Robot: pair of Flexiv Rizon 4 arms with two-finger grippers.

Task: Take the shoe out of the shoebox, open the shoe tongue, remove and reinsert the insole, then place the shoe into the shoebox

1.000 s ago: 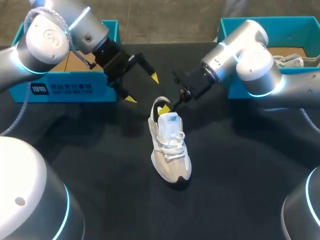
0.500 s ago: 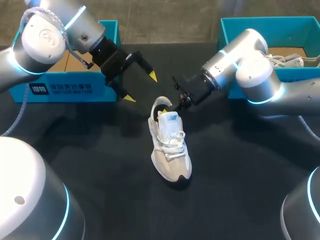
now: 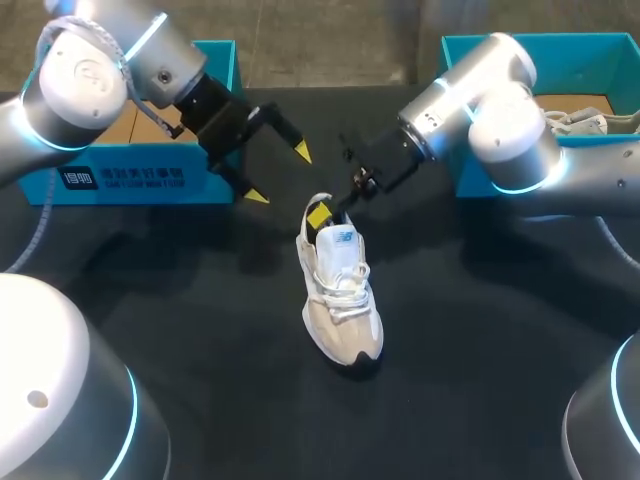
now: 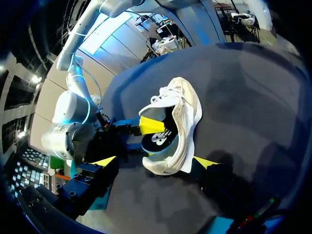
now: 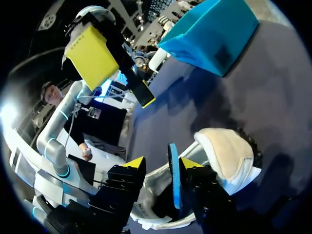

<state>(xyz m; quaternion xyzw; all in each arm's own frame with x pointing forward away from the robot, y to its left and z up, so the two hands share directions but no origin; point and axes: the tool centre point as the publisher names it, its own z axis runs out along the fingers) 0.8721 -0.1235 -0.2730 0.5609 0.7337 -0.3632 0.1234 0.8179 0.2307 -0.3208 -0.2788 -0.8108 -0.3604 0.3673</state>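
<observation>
A white and beige sneaker (image 3: 340,290) stands upright mid-table, toe toward me. My right gripper (image 3: 325,212) dips into its heel opening; its jaws are open. In the right wrist view the dark, blue-edged insole (image 5: 173,180) stands on edge between the yellow tips of that gripper (image 5: 163,163), against one finger and apart from the other. My left gripper (image 3: 279,174) hovers wide open behind and left of the heel, holding nothing. From the left wrist view the sneaker (image 4: 183,119) lies ahead of that gripper (image 4: 154,162), the insole (image 4: 158,140) poking out of the collar.
A teal shoebox (image 3: 130,180) sits at the back left behind my left arm. A second teal box (image 3: 600,48) at the back right holds another white shoe (image 3: 585,120). Dark tabletop surrounds the sneaker.
My right gripper's fingers have spread apart at the heel opening, and its wrist has lifted slightly. My left arm has barely shifted. The sneaker has stayed in place.
</observation>
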